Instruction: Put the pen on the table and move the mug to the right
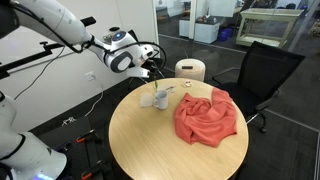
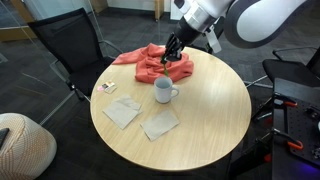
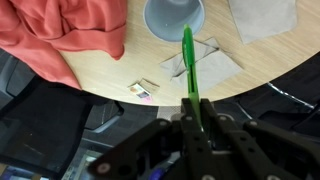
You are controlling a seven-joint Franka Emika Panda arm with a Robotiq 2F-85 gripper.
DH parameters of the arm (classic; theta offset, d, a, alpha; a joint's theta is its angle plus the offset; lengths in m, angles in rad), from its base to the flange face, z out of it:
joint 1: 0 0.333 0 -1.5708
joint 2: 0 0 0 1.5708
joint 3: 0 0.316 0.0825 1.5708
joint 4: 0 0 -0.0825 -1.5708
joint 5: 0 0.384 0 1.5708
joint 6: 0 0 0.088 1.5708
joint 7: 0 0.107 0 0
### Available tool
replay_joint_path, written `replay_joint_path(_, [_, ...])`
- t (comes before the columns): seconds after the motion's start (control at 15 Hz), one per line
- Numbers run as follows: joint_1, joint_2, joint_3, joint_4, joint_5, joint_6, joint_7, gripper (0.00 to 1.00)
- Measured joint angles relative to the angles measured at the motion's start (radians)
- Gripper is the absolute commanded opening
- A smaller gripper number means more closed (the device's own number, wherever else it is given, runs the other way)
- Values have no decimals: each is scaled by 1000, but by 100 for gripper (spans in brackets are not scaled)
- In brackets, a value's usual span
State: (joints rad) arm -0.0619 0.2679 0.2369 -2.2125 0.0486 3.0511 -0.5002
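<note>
**Pen in the air, mug not yet shifted**

You had the pincer (image 3: 193, 125) clamped on the near end of the green pen (image 3: 188, 65). The pen hung above the table (image 2: 215, 110), not on it. In the wrist view its free tip pointed to twelve o'clock, straight at the mug (image 3: 173, 15). The tip overlapped the mug's rim there, but I could not tell whether it touched.

By my reading, neither half of the job was finished. The pen had yet to be laid on bare wood, and there was room for it at about three o'clock of the mug in an exterior view. The mug (image 2: 163, 91) stood upright near the middle of the table. It was just beside the red cloth (image 2: 148, 62) at its twelve o'clock, and two napkins (image 2: 122, 112) lay at its seven o'clock. I judged the move to the right was yet to come, since your pincer was busy with the pen.

As for containers, what showed of the mug's inside from the wrist looked empty, though the top edge of that view cut it off. A cream cylinder (image 1: 190, 70) stood past the table's far edge, and nothing of its contents could be seen.
</note>
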Motion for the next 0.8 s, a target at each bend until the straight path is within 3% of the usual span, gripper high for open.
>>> replay_joint_path(0.47, [-10,-236,-13,-211,54,39,89,3])
replay_joint_path(0.8, [-38,-295,-50,-267,174,-49,93,3])
